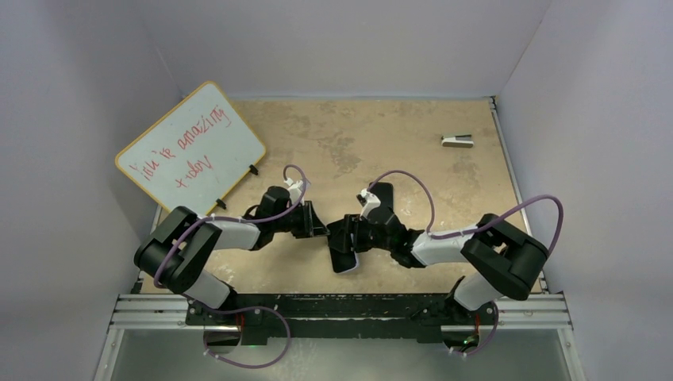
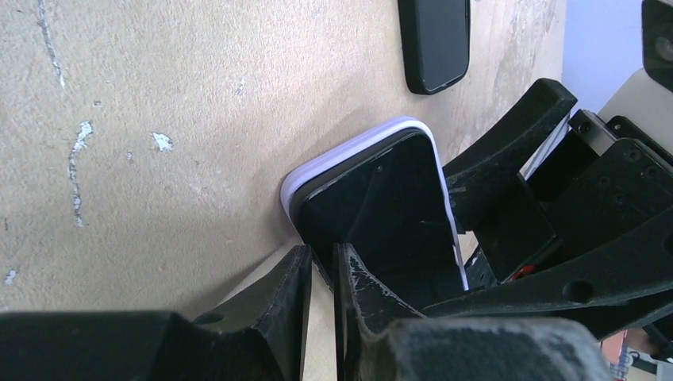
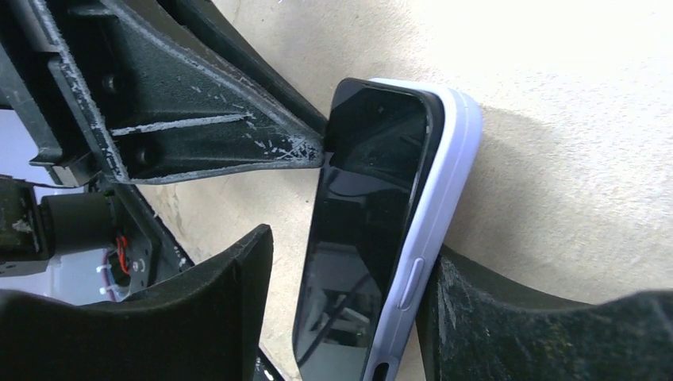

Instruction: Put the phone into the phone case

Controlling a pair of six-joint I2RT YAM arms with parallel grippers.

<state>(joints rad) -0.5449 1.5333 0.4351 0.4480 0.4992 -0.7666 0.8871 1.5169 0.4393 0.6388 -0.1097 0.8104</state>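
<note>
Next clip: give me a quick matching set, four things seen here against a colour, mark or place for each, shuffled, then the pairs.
Things:
1. phone
2. phone case
3. whiteboard
4. small grey object

Descriptions:
a. lying alone at the far right
b. glossy all-dark face
c. red handwriting on it
d. pale lavender shell

Pairs: 1-b, 2-d, 3-c, 4-a

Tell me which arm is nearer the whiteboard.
Left. The left arm lies right beside the whiteboard, off its lower edge; the right arm sits over on the opposite side.
</note>
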